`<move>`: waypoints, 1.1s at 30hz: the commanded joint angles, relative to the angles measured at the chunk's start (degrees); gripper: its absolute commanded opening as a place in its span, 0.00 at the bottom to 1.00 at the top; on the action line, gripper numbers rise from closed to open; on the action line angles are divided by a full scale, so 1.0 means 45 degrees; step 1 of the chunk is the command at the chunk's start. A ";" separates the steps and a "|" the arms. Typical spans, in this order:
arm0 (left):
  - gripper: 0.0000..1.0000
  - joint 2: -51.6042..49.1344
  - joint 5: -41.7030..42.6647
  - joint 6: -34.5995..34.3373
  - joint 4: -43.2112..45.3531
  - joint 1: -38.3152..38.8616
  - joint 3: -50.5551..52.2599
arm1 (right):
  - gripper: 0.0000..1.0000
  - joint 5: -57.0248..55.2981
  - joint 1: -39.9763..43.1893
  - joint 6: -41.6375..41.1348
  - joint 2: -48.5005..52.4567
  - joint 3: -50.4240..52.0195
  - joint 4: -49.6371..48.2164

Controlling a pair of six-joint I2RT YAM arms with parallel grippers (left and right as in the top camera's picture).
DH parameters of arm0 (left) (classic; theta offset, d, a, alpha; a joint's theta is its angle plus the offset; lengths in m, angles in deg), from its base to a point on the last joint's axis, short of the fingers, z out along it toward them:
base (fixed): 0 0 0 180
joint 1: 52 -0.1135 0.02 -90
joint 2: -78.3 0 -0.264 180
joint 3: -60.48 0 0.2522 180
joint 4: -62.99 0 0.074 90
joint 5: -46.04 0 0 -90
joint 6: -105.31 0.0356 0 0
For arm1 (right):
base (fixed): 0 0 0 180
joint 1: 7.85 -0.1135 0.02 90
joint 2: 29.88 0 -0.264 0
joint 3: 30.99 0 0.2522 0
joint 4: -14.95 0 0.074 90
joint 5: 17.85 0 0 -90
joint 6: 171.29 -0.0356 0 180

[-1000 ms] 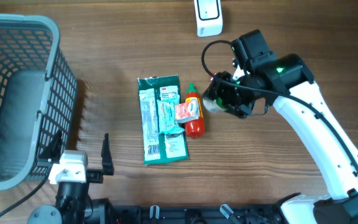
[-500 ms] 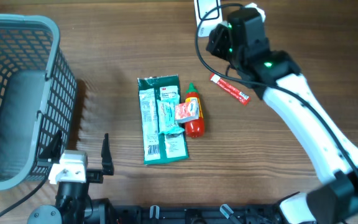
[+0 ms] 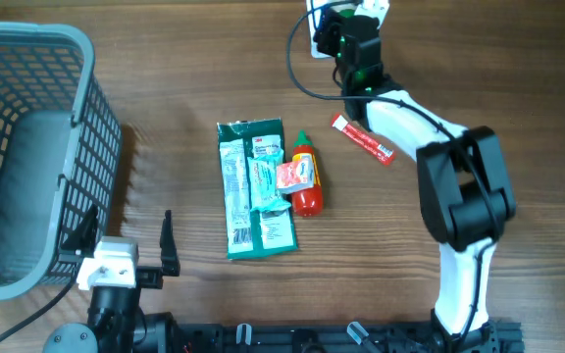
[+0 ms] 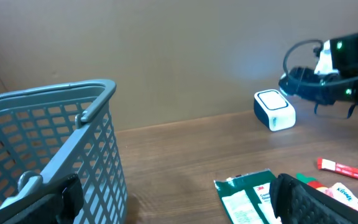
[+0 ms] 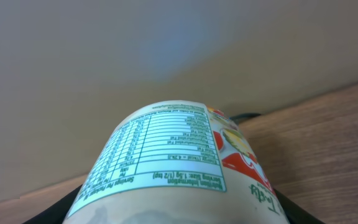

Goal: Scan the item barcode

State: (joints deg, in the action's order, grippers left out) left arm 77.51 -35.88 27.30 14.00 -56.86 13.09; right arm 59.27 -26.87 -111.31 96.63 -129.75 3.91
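One cup [image 5: 166, 155], gripped by the part-closed right gripper [image 3: 347, 27], is hovering at the scanner [image 4: 275, 110], top centre; scanning is likely underway.

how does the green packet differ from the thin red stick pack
The green packet is green and white; the red stick pack is mostly red. The green packet is much wider and longer than the red stick pack. The green packet lies straight in the overhead view; the red stick pack lies diagonally. Both lie flat on the table, neither held.
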 commanded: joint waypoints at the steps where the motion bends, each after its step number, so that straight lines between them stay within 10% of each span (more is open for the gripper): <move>1: 1.00 0.0097 0.0194 0.0248 0.0039 0.0058 -0.0015 | 0.62 0.0646 0.0131 -0.0364 0.0957 -0.1263 -0.0437; 7: 1.00 0.0097 0.0194 0.0248 0.0034 0.0058 -0.0015 | 0.59 0.0879 0.0185 -0.0325 0.1156 -0.2356 0.0078; 14: 1.00 0.0097 0.0194 0.0248 0.0039 0.0058 -0.0015 | 0.56 0.0612 0.1792 -0.0374 -0.2161 -0.2555 0.5493; 23: 1.00 0.0097 0.0194 0.0248 0.0034 0.0058 -0.0015 | 0.61 0.0452 0.8961 -0.2035 -0.3886 -0.2467 1.3712; 33: 1.00 0.0097 0.0194 0.0248 0.0034 0.0058 -0.0015 | 0.67 0.2982 1.4571 -0.1982 -0.1214 -0.2467 1.4863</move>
State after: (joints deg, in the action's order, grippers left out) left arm 77.53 -35.86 27.30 14.03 -56.86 13.09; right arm 69.15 36.51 -119.64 89.23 -140.67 71.51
